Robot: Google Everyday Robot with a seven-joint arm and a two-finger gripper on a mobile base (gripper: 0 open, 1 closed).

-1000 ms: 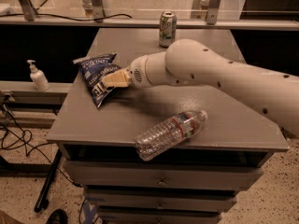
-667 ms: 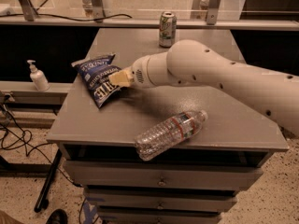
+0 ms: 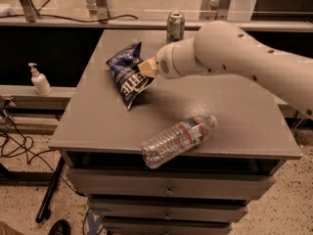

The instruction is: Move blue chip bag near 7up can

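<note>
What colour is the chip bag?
The bag is dark navy with white lettering, camera view; the gripper is at its right edge.

We find the end effector farther right and closer to the back of the tabletop than a second ago, and the blue chip bag comes along in its grip. The bag stands more on end, and its gap to the 7up can is smaller.

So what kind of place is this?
Probably a lab or workshop: grey drawer cabinet, loose cables on the speckled floor, pump bottle on the ledge. The hand grips the blue chip bag.
</note>
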